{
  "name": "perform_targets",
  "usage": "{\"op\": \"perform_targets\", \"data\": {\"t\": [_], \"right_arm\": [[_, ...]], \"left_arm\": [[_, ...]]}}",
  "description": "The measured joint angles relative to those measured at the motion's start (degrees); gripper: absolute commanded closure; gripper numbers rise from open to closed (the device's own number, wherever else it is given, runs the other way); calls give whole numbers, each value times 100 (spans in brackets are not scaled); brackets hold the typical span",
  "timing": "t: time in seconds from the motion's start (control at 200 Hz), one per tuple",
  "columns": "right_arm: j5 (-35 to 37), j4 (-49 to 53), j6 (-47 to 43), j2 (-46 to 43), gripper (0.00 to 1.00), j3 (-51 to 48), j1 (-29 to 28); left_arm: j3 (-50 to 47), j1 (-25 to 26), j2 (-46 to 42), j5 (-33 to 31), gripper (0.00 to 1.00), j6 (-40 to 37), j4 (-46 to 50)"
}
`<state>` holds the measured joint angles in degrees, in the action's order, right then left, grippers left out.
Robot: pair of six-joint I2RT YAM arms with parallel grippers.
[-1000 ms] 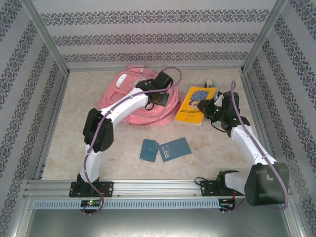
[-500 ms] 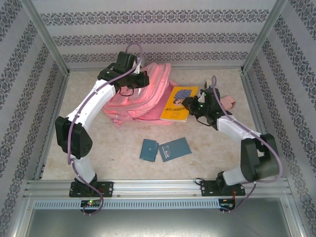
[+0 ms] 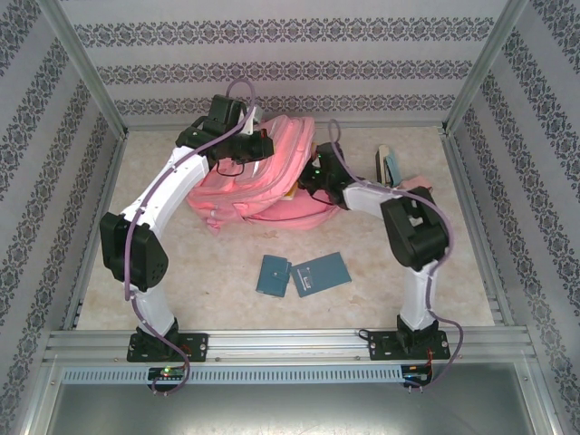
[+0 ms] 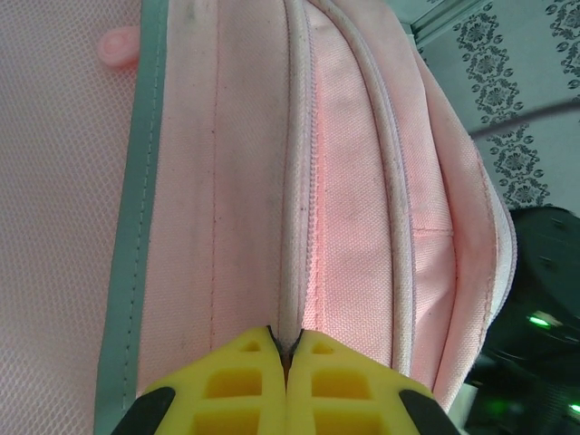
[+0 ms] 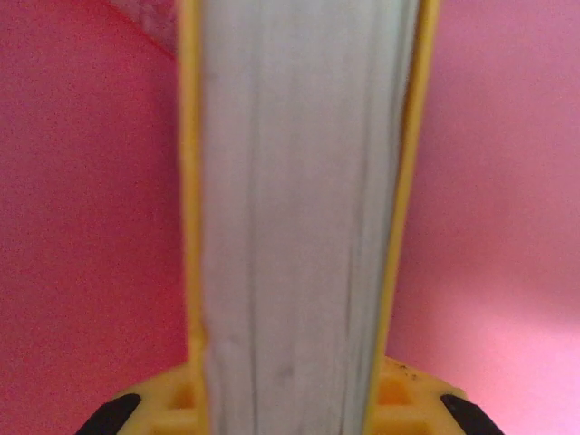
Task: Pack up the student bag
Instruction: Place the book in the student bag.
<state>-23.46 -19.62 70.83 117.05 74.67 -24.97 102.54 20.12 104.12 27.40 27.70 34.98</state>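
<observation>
Bag point(image 3: 276, 159) sat at the far middle of the table point(image 3: 208, 263), bulked up on its side, its top lifted toward the back wall. It was the biggest thing there.

Left claw point(image 3: 240, 149) was at the bag's upper middle. From my left wrist, the claw point(image 4: 285, 349) was pressed together, yellow fingertips point(image 4: 245, 362) meeting on a pale ridge of the bag's fabric point(image 4: 353, 181) beside a zipper line. It pinched that ridge. A grey-green trim stripe point(image 4: 136, 236) ran along the left, with pink mesh beyond it. A small pink tab point(image 4: 118, 45) showed near the top.

Right claw point(image 3: 313, 177) reached in at the bag's right side, its arm stretched leftward across the table. From my right wrist, the claw point(image 5: 290, 399) pinched a book point(image 5: 290, 181) edge-on: grey-white page block between two thin yellow covers, held upright between the yellow fingers point(image 5: 403, 394). Pink fabric was on both sides of the book. I could not tell how deep in the bag it was.

Two dark blue booklets point(image 3: 273, 275) point(image 3: 321, 273) lay flat on the near middle of the table, just beside each other, well apart from the bag.

A small pink box point(image 3: 419, 185) sat near the right wall, behind my right arm. A dark thing point(image 3: 391, 166) was just beyond it, too small to identify.
</observation>
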Motion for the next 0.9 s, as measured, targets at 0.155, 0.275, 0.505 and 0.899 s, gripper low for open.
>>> {"op": "perform_targets", "data": {"t": [0.155, 0.275, 0.505, 0.899], "right_arm": [[26, 232, 70, 831, 77, 994, -155], [-7, 911, -212, 990, 61, 1484, -181], [118, 2435, -1147, 905, 53, 2022, -177], [197, 3187, -1698, 848, 86, 2004, -179]], "left_arm": [[0, -11, 0, 26, 100, 28, -42], [2, -35, 0, 42, 100, 28, -61], [35, -39, 2, 44, 100, 28, -116], [98, -42, 33, 98, 100, 28, -96]]}}
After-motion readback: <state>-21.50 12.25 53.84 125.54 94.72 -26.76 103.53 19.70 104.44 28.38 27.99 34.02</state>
